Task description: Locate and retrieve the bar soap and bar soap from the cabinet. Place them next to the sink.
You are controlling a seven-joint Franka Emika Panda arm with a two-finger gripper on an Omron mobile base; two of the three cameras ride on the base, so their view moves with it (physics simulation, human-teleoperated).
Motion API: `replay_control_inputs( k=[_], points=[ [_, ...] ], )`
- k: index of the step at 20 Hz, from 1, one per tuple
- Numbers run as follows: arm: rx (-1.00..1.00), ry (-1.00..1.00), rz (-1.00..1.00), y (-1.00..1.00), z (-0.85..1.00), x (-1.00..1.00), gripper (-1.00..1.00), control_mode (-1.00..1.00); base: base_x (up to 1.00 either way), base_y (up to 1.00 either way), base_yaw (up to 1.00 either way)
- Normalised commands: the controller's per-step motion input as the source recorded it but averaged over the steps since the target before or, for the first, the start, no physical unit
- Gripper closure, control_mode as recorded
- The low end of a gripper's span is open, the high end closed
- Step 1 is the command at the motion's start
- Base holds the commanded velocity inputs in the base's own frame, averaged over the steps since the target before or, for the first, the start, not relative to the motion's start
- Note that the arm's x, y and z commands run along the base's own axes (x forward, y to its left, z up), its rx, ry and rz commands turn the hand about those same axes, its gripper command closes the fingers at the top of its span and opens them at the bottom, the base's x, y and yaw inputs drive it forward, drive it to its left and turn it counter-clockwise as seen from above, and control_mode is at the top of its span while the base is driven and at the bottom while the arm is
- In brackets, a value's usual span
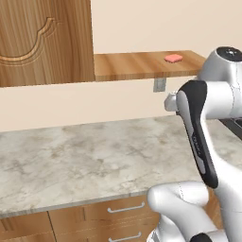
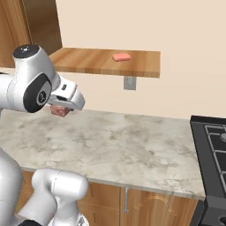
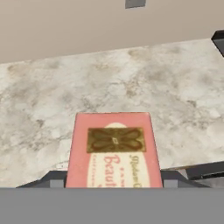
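Two bars are accounted for at this moment, and the scene is logged from largest item to smallest. Below the gripper (image 2: 61,109) the marble countertop (image 2: 128,145) is spread wide and bare, with the black stove (image 2: 212,141) far off to one side of the hand. Above and behind the hand, the wooden shelf board (image 2: 106,62) is seen projecting from the cabinet (image 1: 45,40), and a grey wall outlet (image 2: 129,83) is fixed beneath it. The sink cannot be made out with certainty in these pictures, so the target spot is not confirmed. On the shelf, well above the hand, the salmon-pink bar soap (image 2: 121,57) is left lying flat. The maroon bar soap (image 3: 113,151) is held between the closed fingers, its pale labelled face turned up toward the hand camera; in the right base view it is seen as a small dark block just under the hand. Risks are judged as follows: the bar is small and only its end appears clamped, so it could be twisted or slipped out during a wide swing; a drop from this height onto the counter could send it skidding. A second risk is that the bar is set down away from the sink, because the basin is not yet in sight.
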Motion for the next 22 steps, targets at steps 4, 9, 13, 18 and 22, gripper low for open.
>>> replay_control_inputs(
  k=[4, 9, 13, 18, 22],
  points=[
    [-0.03, 0.03, 0.0, 0.15, -0.87, -0.99, 1.0, -1.0, 0.0, 0.0, 0.0],
    [0.0, 0.02, 0.0, 0.03, -0.31, -0.31, 1.0, -1.0, 0.0, 0.0, 0.0],
    [0.0, 0.0, 0.0, 0.0, 0.0, 0.0, 1.0, -1.0, 0.0, 0.0, 0.0],
    [0.0, 0.0, 0.0, 0.0, 0.0, 0.0, 1.0, 1.0, -0.08, -0.04, -0.03],
    [0.0, 0.0, 0.0, 0.0, 0.0, 0.0, 1.0, 1.0, -0.29, -0.17, -0.29]
  ],
)
